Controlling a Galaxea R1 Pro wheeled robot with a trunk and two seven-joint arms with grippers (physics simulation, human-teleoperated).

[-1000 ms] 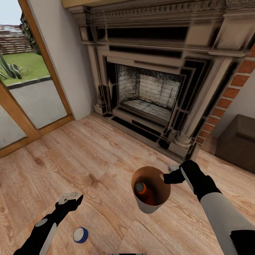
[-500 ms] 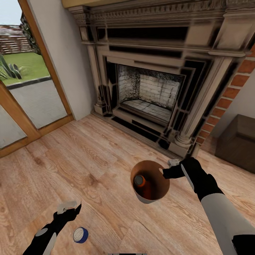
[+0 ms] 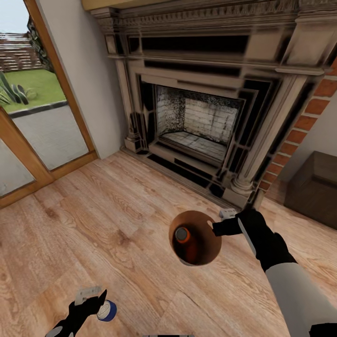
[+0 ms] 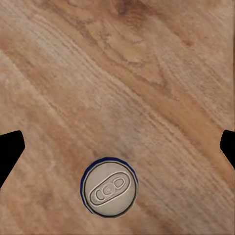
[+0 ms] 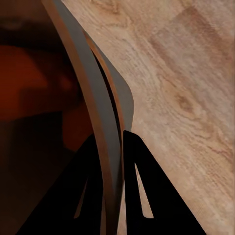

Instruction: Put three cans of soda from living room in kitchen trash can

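The left gripper (image 3: 96,299) has dropped to the lower left of the head view, jaws spread just above the upright blue soda can (image 3: 107,311); the right gripper (image 3: 220,229), pinching the rim, has lifted the trash can (image 3: 206,250) holding an orange can (image 3: 181,235); pickup looks imminent.

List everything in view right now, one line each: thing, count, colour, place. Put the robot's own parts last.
blue soda can: one, dark blue with silver top, upright on the plank floor beside the left gripper.
orange soda can: one seen clearly, orange with silver top, inside the bin; more orange shows beneath it, count unclear.
trash bin: one, brown inside, held off the floor by its rim.
fireplace: one, ornate beige surround with black inlays, ahead against the wall.
brick chimney: one, red, right of the fireplace.
dark box: one, brown, far right.
glass doors: wood-framed, at left.
floor: light wood planks.
left gripper: open, above the blue can.
right gripper: shut on the bin's rim.
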